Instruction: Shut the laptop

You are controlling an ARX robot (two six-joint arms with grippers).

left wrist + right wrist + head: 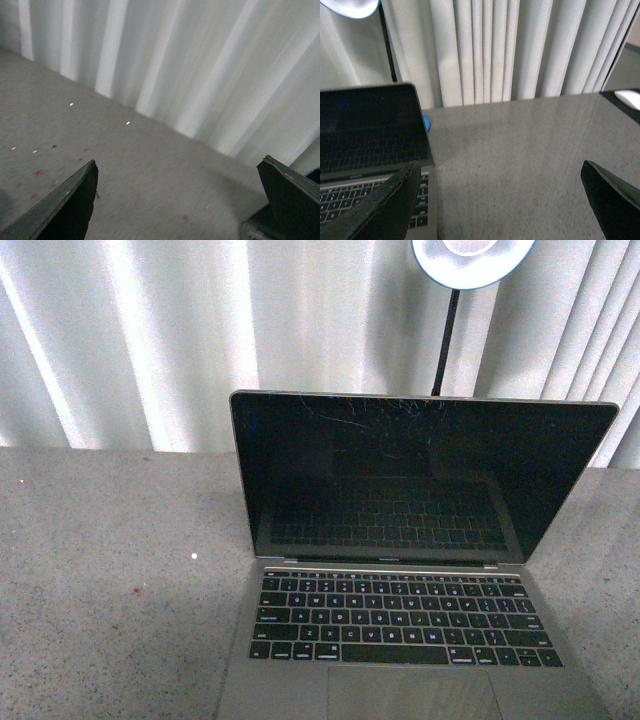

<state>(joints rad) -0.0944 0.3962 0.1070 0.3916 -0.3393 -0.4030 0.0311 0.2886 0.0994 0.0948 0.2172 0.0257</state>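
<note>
The grey-silver laptop [400, 570] stands open on the grey speckled table in the front view, its scratched black screen upright and its black keys toward me. Neither arm shows in the front view. In the right wrist view the laptop [365, 135] fills one side, and my right gripper [500, 172] is open over bare table beside its edge, with one finger over the corner keys. My left gripper [180, 167] is open and empty over bare table, with a dark corner of the laptop [257, 225] by one finger.
White pleated curtains [150, 330] hang behind the table. A round lamp [470, 260] on a black stem stands behind the laptop. A small blue thing [426, 121] peeks out behind the screen. A white object [629, 98] lies at the table's far edge.
</note>
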